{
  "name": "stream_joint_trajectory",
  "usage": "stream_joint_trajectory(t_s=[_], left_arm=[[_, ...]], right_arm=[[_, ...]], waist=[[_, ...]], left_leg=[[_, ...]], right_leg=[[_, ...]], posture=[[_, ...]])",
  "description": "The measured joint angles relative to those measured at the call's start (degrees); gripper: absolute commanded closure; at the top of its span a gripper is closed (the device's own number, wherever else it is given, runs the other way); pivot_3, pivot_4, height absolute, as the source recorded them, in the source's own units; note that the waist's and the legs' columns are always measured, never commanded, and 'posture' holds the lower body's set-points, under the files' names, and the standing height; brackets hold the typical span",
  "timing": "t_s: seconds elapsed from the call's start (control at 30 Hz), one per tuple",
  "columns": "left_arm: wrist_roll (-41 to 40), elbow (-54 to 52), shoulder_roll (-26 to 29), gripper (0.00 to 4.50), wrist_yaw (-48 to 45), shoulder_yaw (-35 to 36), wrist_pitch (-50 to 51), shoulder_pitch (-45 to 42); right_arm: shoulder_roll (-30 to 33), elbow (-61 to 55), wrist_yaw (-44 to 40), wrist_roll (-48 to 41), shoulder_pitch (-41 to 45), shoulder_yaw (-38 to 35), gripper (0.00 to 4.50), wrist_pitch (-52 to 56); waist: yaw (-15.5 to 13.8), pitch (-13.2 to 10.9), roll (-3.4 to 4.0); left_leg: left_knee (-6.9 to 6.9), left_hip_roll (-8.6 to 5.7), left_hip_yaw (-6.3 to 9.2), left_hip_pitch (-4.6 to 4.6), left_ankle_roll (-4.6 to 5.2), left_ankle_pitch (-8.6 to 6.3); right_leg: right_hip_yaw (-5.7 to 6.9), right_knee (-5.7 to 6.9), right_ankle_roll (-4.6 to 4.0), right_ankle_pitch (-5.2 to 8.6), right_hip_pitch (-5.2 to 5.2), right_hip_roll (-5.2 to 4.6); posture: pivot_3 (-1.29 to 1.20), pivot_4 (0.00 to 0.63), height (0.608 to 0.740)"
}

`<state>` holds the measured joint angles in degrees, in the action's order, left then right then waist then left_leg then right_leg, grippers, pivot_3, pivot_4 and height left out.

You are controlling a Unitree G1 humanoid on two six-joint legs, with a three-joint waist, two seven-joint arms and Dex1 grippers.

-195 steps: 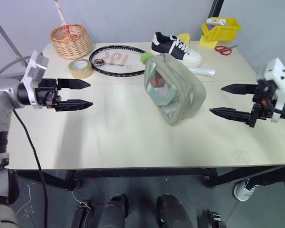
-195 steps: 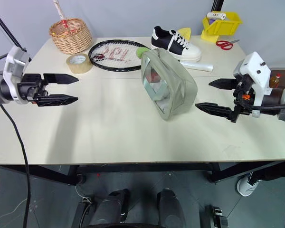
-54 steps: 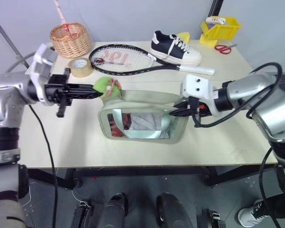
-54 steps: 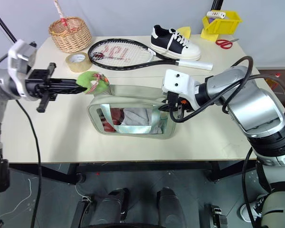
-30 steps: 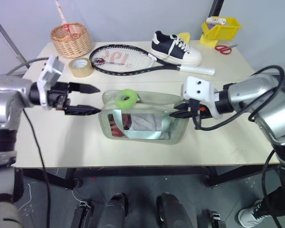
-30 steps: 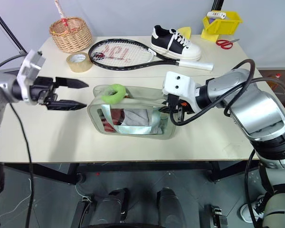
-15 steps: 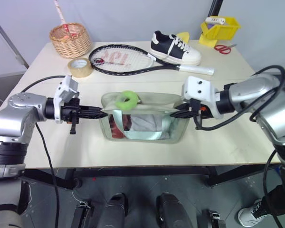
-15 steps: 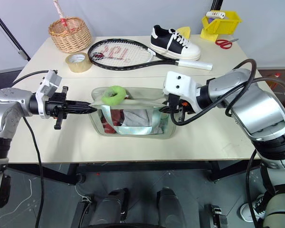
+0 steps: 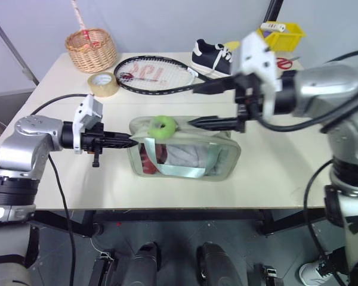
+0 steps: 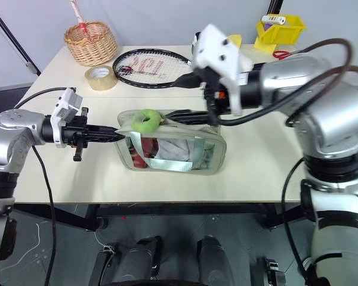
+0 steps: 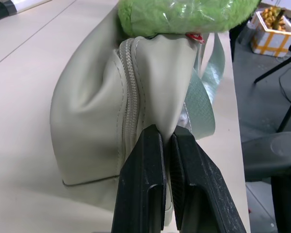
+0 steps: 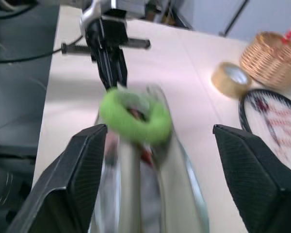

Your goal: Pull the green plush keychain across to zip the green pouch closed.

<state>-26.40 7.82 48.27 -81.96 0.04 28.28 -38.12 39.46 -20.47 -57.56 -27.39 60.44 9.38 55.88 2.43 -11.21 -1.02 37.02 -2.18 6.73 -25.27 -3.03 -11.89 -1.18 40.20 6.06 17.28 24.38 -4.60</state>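
- End effector on my left [image 9: 131,140], fingers pressed together, pinches a fold of fabric at the left end of the green pouch [image 9: 185,155], which stands on the surface [image 9: 286,173] at centre frame.
- My right end effector [image 9: 194,105] hangs spread wide above the pouch's top edge, gripping nothing, its lower finger pointing at the green plush keychain [image 9: 163,126].
- That keychain rests on top of the pouch near its left end, so I judge the zip still has its whole run to travel; how far it stands open I cannot tell.
- Left to do, in my judgement: close my right end effector on the ring and draw it along the top while my left anchors the pouch.
- Count on the surface: one pouch, one keychain, one wicker basket [image 9: 88,49], one tape roll [image 9: 102,84], one racket [image 9: 155,74], one sneaker [image 9: 212,55], one yellow bin [image 9: 281,36].
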Motion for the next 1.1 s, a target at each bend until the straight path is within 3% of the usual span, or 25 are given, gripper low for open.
stream_joint_trajectory(t_s=[0.13, 0.17, 0.23, 0.4, 0.43, 0.67, 0.77, 0.97, 1.1], left_arm=[[0.0, 0.0, 0.0, 4.5, -0.1, 0.0, -0.2, 0.0], [0.0, 0.0, 0.0, 4.5, -0.1, 0.0, -0.1, 0.0], [-0.1, -0.1, 0.0, 4.5, -0.1, 0.0, -0.1, 0.0], [-0.1, -0.1, 0.0, 4.5, 0.2, 0.0, -0.1, 0.0], [-0.1, -0.1, 0.0, 4.5, 0.3, 0.0, -0.1, 0.0], [-0.1, -0.2, 0.0, 4.5, 0.9, 0.0, -0.2, 0.2], [-0.2, -0.8, 0.0, 4.5, 1.0, 0.0, -0.2, 0.5], [-0.6, -1.9, 0.3, 4.5, 1.5, 0.8, -0.1, 1.9], [-1.1, -3.3, -0.2, 4.5, 1.8, 0.0, 0.0, 1.9]], right_arm=[[-4.8, 2.7, 1.9, 5.0, 0.9, 9.7, 0.75, -3.4], [-5.5, 3.1, 2.1, 6.2, 1.2, 11.5, 0.99, -4.0], [-6.9, 4.9, 2.8, 8.1, 2.2, 14.1, 1.57, -4.2], [-7.2, 6.2, 3.3, 8.0, 3.0, 13.2, 4.17, -2.2], [-7.1, 6.1, 3.3, 7.4, 3.0, 12.2, 4.42, -1.4], [-4.8, 4.9, 4.0, 1.5, 2.8, 3.0, 4.42, 6.6], [2.8, 4.3, 4.3, 1.1, -0.9, -1.9, 4.42, 8.0], [24.8, 8.6, 4.4, 7.9, -19.0, -8.4, 4.42, -0.2], [28.1, 12.0, 5.0, 9.2, -25.9, -10.4, 4.42, -7.0]], waist=[[0.0, 0.0, 0.0], [0.0, 0.0, 0.0], [0.0, 0.0, 0.0], [0.1, 0.0, 0.0], [0.1, 0.0, 0.0], [-0.1, 0.0, 0.0], [-0.6, 0.0, 0.0], [-1.3, 0.0, 0.02], [-0.3, -0.1, 0.1]], left_leg=[[0.0, 0.0, 0.01, -0.01, 0.0, 0.0], [0.0, -0.01, 0.01, -0.02, 0.0, 0.0], [0.0, -0.01, 0.02, -0.02, 0.0, 0.0], [0.0, -0.02, 0.03, -0.02, 0.0, 0.0], [0.0, -0.02, 0.03, -0.01, 0.0, 0.0], [0.0, -0.02, 0.04, -0.02, 0.0, 0.0], [0.01, -0.05, 0.03, -0.02, 0.01, -0.01], [-0.02, -0.07, -0.08, 0.0, 0.1, -0.06], [-0.02, 0.0, -0.16, 0.05, 0.1, -0.06]], right_leg=[[0.01, 0.0, 0.01, 0.0, 0.02, 0.02], [0.01, 0.0, 0.01, 0.0, 0.02, 0.01], [0.01, 0.0, 0.01, 0.0, 0.02, 0.02], [0.03, 0.0, 0.01, 0.0, 0.02, 0.02], [0.03, 0.01, 0.01, 0.0, 0.02, 0.03], [0.03, 0.0, 0.01, 0.0, 0.01, 0.01], [0.03, -0.02, 0.01, 0.0, -0.03, -0.02], [0.0, -0.06, 0.02, 0.0, -0.02, 0.02], [-0.1, -0.04, 0.01, 0.0, -0.02, 0.06]], posture=[[0.0, 0.15, 0.695], [0.0, 0.15, 0.695], [0.0, 0.15, 0.695], [0.0, 0.15, 0.695], [0.0, 0.15, 0.695], [0.0, 0.15, 0.695], [0.0, 0.15, 0.695], [0.0, 0.15, 0.695], [0.0, 0.15, 0.695]])
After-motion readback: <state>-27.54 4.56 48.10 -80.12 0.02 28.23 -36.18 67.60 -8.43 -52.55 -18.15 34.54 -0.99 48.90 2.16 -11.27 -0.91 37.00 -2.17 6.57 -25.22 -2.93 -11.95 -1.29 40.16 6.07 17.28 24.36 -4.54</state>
